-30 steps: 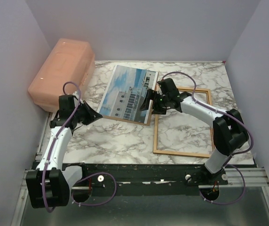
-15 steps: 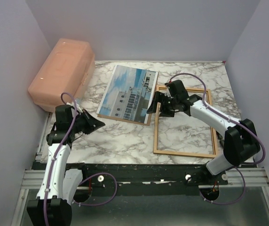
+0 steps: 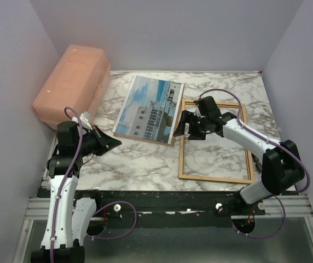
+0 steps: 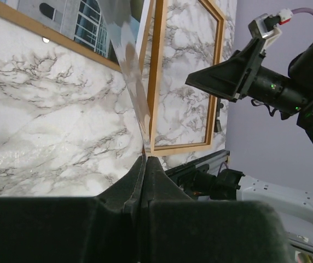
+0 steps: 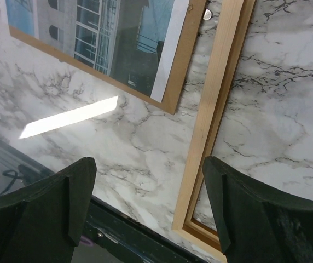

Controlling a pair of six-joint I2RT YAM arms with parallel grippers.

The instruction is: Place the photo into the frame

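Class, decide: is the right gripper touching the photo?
Apart. The right wrist view shows the right gripper open above the table, the photo lying clear beyond its fingertips.

1. White links [image 3: 243,134], black joint housings [image 3: 279,164].
2. Purple cables [image 3: 219,90] loop behind the left gripper [image 3: 111,143] and right gripper [image 3: 183,127].
3. Green lights [image 4: 270,86] glow behind the right gripper's black, wedge-shaped fingers [image 5: 255,208].
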